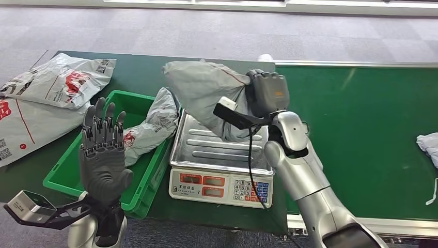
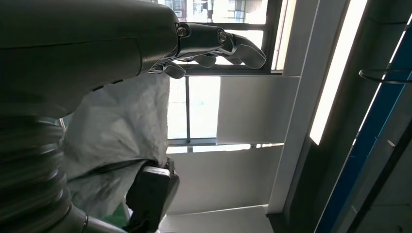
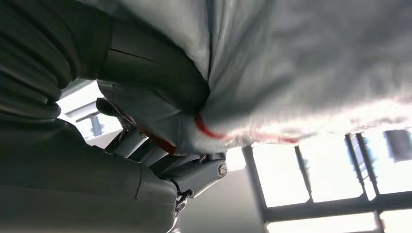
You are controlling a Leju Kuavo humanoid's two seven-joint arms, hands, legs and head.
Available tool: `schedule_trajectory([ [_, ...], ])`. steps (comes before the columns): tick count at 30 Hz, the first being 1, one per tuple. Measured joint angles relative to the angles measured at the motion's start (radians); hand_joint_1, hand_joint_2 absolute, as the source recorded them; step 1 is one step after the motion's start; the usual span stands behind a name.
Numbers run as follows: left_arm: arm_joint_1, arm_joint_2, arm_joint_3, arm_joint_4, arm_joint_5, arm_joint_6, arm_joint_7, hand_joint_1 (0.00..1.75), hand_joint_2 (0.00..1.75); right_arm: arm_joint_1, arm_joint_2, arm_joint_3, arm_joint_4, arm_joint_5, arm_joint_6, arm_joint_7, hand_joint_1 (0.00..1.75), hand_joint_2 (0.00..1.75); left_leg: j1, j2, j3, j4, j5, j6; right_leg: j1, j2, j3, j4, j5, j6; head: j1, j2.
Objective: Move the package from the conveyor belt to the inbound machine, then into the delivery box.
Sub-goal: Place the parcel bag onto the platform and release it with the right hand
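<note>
Two flat grey mailers (image 1: 49, 98) with red print lie overlapping on the dark green surface (image 1: 139, 72) at about ten o'clock. Grey carpet floor (image 1: 206, 31) runs across at twelve o'clock. At three o'clock, a small pale bag (image 1: 428, 144) lies at the edge.

The right hand (image 1: 267, 92) grips a crumpled grey plastic mailer package (image 1: 204, 89) above the steel-trayed weighing scale with a keypad (image 1: 219, 165), the package's lower edge near the tray. Left of the scale, a green plastic crate (image 1: 69, 170) holds another grey mailer bag (image 1: 150, 126). The left hand (image 1: 102, 155) hovers over the crate, fingers spread upward. The green conveyor belt (image 1: 361, 129) runs right of the scale.
</note>
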Motion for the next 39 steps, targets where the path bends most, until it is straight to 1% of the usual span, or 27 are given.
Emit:
schedule_trajectory([
  [3, -0.001, 0.002, -0.001, 0.011, 0.000, 0.007, -0.002, 0.00, 1.75, 0.001, 0.033, 0.059, 0.051, -0.013, 0.004, -0.006, 1.75, 1.75, 0.000, 0.000, 0.000, 0.000, -0.001, -0.001, 0.000, 0.000, 0.000, 0.000, -0.001, 0.000, 0.000, 0.000],
  [6, -0.001, 0.007, -0.007, 0.021, 0.004, 0.015, -0.003, 0.00, 1.75, 0.000, 0.050, 0.088, 0.083, -0.027, 0.007, -0.013, 1.75, 1.75, -0.001, 0.000, -0.001, 0.000, -0.002, -0.001, -0.001, 0.000, 0.000, 0.000, -0.001, 0.000, 0.000, 0.000],
  [15, 0.001, 0.018, -0.015, 0.040, 0.011, 0.019, -0.009, 0.00, 1.75, -0.001, 0.065, 0.119, 0.120, -0.038, 0.011, -0.022, 1.75, 1.75, -0.001, 0.001, 0.000, 0.000, -0.002, -0.001, 0.000, 0.001, 0.000, 0.000, 0.000, 0.000, 0.000, 0.000],
  [17, 0.001, 0.019, -0.015, 0.042, 0.011, 0.019, -0.009, 0.00, 1.75, -0.001, 0.066, 0.121, 0.126, -0.038, 0.011, -0.022, 0.87, 1.75, 0.000, 0.001, 0.000, 0.000, -0.002, -0.001, 0.000, 0.001, 0.000, 0.000, 0.000, -0.001, 0.000, 0.000],
  [19, 0.001, 0.019, -0.015, 0.044, 0.011, 0.020, -0.012, 0.00, 1.75, -0.002, 0.066, 0.122, 0.129, -0.040, 0.012, -0.022, 0.00, 0.87, 0.000, 0.001, 0.000, 0.000, -0.002, -0.001, 0.000, 0.001, 0.000, 0.000, 0.000, -0.001, 0.000, 0.000],
  [21, 0.001, 0.021, -0.016, 0.045, 0.011, 0.026, -0.017, 0.00, 1.75, -0.002, 0.066, 0.124, 0.130, -0.044, 0.011, -0.021, 0.00, 0.00, 0.000, 0.001, 0.000, 0.000, -0.002, -0.001, 0.000, 0.001, 0.000, 0.000, 0.000, -0.001, 0.000, 0.000],
  [24, 0.007, 0.023, -0.019, 0.047, 0.012, 0.037, -0.024, 0.00, 1.75, -0.004, 0.066, 0.128, 0.129, -0.045, -0.009, -0.001, 0.00, 0.00, 0.000, 0.001, 0.000, 0.000, -0.002, -0.001, 0.000, 0.001, 0.000, 0.000, 0.000, -0.001, 0.000, 0.000],
  [27, 0.019, 0.027, -0.024, 0.046, 0.013, 0.042, -0.029, 0.00, 1.75, -0.001, 0.063, 0.130, 0.099, -0.056, -0.048, 0.016, 0.00, 0.00, 0.000, 0.001, 0.000, 0.000, -0.002, -0.001, 0.000, 0.001, -0.001, 0.000, 0.000, 0.000, 0.000, 0.000],
  [30, 0.028, 0.031, -0.029, 0.046, 0.013, 0.053, -0.032, 0.00, 1.75, 0.009, 0.049, 0.130, 0.016, -0.086, -0.075, 0.014, 0.00, 0.00, 0.000, 0.001, 0.000, 0.000, -0.002, -0.001, 0.000, 0.001, -0.001, 0.000, 0.000, 0.000, 0.000, 0.000],
  [36, 0.028, 0.039, -0.033, 0.050, 0.016, 0.056, -0.034, 0.00, 1.75, 0.026, 0.011, 0.112, -0.175, -0.104, -0.089, 0.013, 0.00, 0.00, 0.000, 0.002, 0.000, 0.000, -0.002, -0.001, 0.000, 0.003, -0.001, 0.000, 0.000, 0.000, 0.000, 0.000],
  [39, 0.025, 0.042, -0.034, 0.055, 0.017, 0.055, -0.032, 0.00, 1.75, 0.043, -0.002, 0.092, -0.251, -0.115, -0.124, -0.001, 0.00, 0.00, 0.000, 0.002, 0.001, 0.000, -0.002, -0.001, 0.000, 0.003, -0.001, 0.000, 0.000, 0.000, 0.000, 0.000],
])
